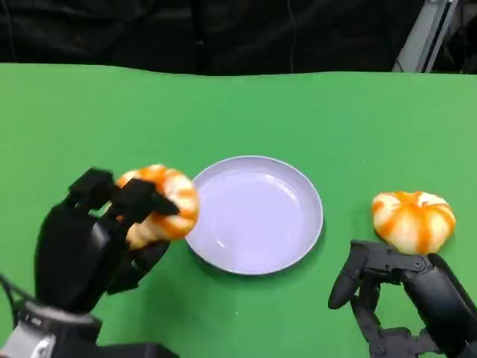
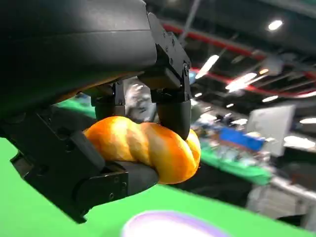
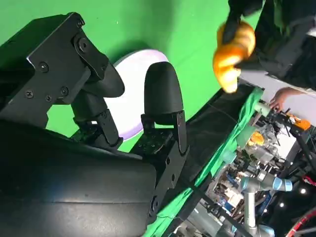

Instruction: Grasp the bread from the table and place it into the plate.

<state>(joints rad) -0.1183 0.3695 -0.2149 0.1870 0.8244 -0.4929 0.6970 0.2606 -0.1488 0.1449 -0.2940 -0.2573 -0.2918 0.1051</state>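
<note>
We see the robot's left hand (image 1: 89, 239) gripping one bread (image 1: 160, 203), an orange-and-cream twisted roll, lifted off the green table (image 1: 238, 112) toward the near left part of the table and just beside the left rim of the plate (image 1: 257, 216). In the left wrist view the same bread (image 2: 148, 148) sits clamped between the fingers (image 2: 173, 111) pressing on its upper side and the thumb beneath it, with the pale rim of the plate (image 2: 168, 228) showing below it over the green surface. The bread is not yet over the plate's floor; it hangs at the rim's outer side.

We note a second bread (image 1: 414, 220), of the same colouring and a rounder, lobed form, lying on the table toward the right edge, well apart from the plate. The right hand (image 1: 406, 291) hovers near the table's near right corner, just on the near side of this second bread, without touching it; its fingers are spread and hold nothing. In the right wrist view the right hand's fingers (image 3: 163, 94) stand apart over the green surface, the plate (image 3: 133, 74) lies beyond them, and the held bread (image 3: 232, 52) appears farther off in the left hand. The plate is a shallow lavender dish set near the table's middle, with nothing lying in it.
</note>
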